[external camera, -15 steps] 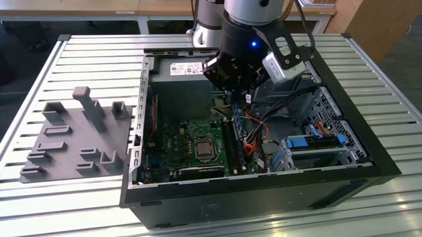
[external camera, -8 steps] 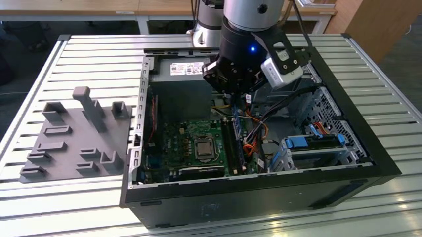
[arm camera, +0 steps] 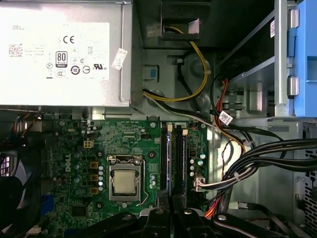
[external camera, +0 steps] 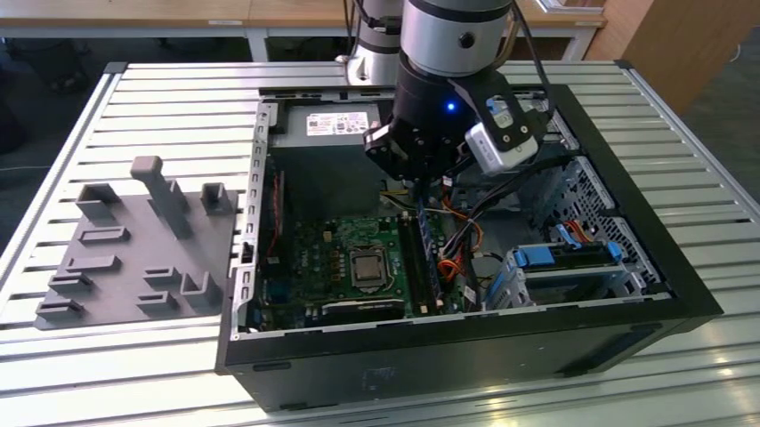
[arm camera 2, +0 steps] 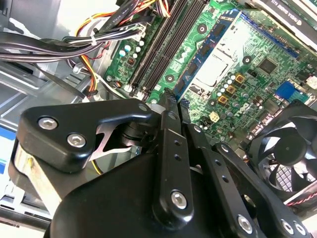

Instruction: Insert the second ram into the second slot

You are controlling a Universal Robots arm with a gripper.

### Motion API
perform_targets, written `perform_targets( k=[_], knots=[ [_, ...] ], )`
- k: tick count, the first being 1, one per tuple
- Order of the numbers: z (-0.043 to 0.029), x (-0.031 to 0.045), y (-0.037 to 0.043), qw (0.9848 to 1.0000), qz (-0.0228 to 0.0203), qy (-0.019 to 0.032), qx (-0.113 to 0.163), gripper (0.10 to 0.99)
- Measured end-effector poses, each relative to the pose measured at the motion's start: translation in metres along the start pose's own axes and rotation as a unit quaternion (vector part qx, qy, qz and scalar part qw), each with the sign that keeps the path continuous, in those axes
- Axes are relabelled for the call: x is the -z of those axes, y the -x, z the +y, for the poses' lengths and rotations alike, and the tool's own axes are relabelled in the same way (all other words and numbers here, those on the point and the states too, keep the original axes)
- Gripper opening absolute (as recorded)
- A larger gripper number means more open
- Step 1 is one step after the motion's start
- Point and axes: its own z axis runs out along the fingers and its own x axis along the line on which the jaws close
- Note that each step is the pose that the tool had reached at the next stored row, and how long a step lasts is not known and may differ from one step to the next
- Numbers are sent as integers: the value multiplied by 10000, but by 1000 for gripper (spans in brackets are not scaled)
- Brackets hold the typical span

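Now your gripper [arm camera: 171, 212] hangs above the memory slots [arm camera: 172, 158], their length running toward the power supply [arm camera: 64, 54]; whether it clamps the second ram, you cannot tell.

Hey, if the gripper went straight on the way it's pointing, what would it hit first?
Most likely the long black memory slots on the green motherboard, beside the processor socket. In the first wrist view the gripper lines up with them, though its height above them is unclear.
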Motion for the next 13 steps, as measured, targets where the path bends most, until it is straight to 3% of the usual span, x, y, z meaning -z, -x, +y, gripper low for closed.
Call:
perform_targets(
  k=[5, 7, 11, 13],
  knots=[
    [-3, -11, 0, 10000, 3, -1, 0, 137],
    [-30, -105, 0, 10000, 16, -1, 0, 137],
    [-33, -110, 0, 10000, 17, -1, 0, 137],
    [-114, -187, 0, 10000, 37, -1, -1, 137]
  ],
)
